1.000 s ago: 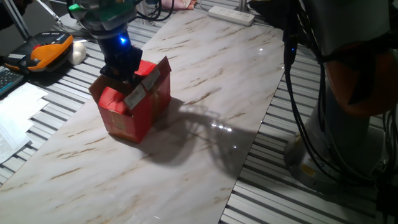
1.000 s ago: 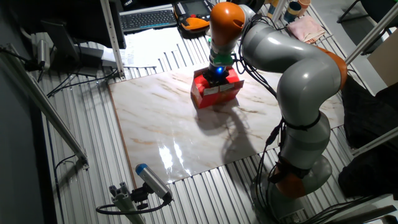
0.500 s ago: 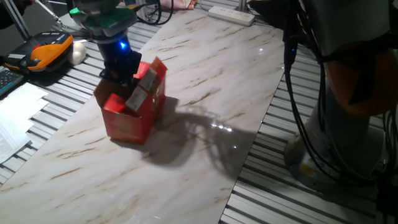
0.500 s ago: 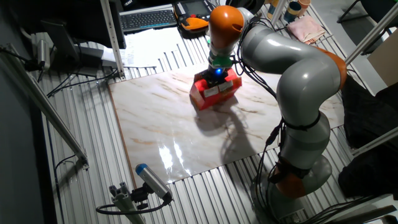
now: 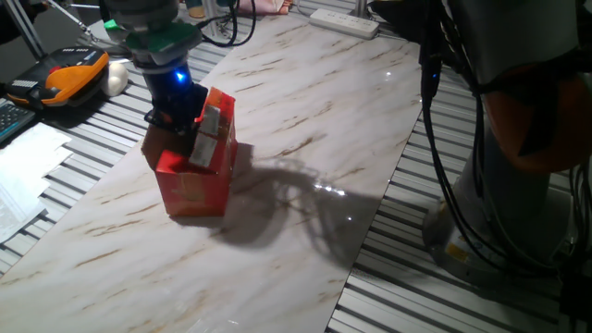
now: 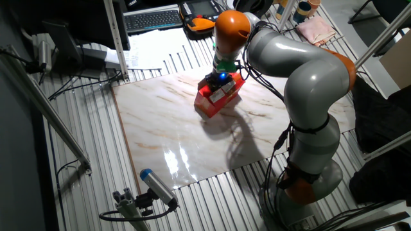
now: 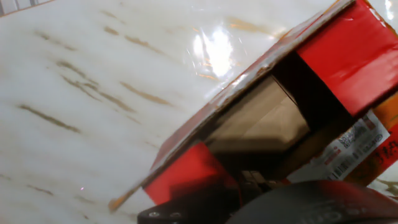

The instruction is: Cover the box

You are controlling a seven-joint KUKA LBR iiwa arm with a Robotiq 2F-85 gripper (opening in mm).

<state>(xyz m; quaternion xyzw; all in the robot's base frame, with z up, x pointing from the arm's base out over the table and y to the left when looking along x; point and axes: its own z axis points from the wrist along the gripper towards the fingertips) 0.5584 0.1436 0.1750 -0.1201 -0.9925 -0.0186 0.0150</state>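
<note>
The box [image 5: 194,185] is a small red carton with an orange print. It stands on the marble board [image 5: 314,120], left of the middle, with its top flaps raised. One flap with a pale label [image 5: 209,122] slants inward over the box top. My gripper [image 5: 178,118] points down into the box top between the flaps, with a blue light above it. Its fingertips are hidden by the flaps. The other fixed view shows the box [image 6: 214,102] under the gripper [image 6: 219,81]. The hand view shows the brown inside [image 7: 264,124], a red flap [image 7: 354,56] and dark finger parts [image 7: 205,208] at the bottom edge.
An orange device [image 5: 74,74], a white mouse [image 5: 117,79] and papers [image 5: 23,166] lie left of the board. A power strip [image 5: 344,20] lies at the far end. Cables [image 5: 453,185] and the arm's base [image 6: 308,173] are on the right. A keyboard [image 6: 153,19] lies behind.
The box has turned on the board under the gripper and shifted slightly. The labelled flap now leans further inward. The gripper has stayed in the box top, turning with it.
</note>
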